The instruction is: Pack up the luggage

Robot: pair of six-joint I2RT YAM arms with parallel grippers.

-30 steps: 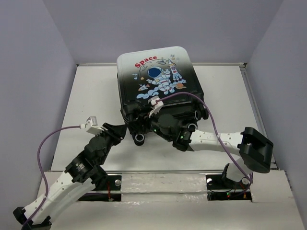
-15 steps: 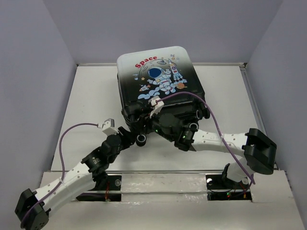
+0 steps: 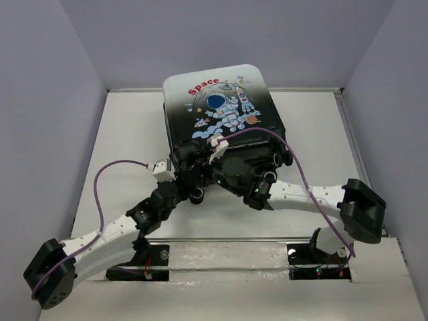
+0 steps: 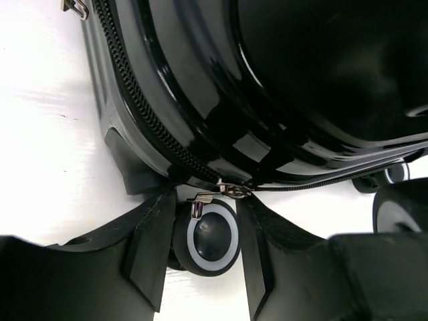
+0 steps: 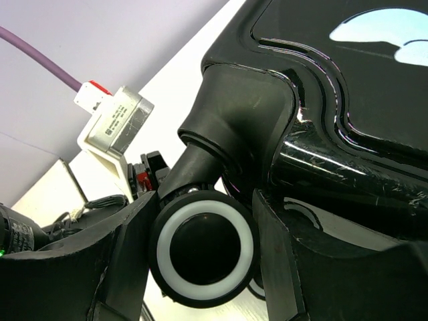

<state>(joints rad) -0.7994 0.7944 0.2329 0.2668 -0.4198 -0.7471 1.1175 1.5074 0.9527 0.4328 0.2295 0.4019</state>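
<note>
The luggage (image 3: 221,107) lies shut on the table with its astronaut side up and its wheels toward me. My left gripper (image 3: 185,180) is at the near-left corner. In the left wrist view it (image 4: 207,204) stands open with a black, white-ringed wheel (image 4: 212,239) and the metal zipper pull (image 4: 215,194) between its fingers. My right gripper (image 3: 204,175) reaches in from the right along the near edge. In the right wrist view it (image 5: 202,217) is shut on another wheel (image 5: 204,249) under the glossy black shell (image 5: 348,100).
Tall pale grey walls (image 3: 107,90) edge the table at the back and sides. Both arms crowd the suitcase's near edge, and purple cables (image 3: 100,194) loop above them. The left wrist camera mount (image 5: 110,127) sits just beyond the wheel held on the right.
My left arm has stretched forward and to the right, bringing its gripper up to the suitcase's near-left corner wheel. The right arm and the suitcase have stayed put.
</note>
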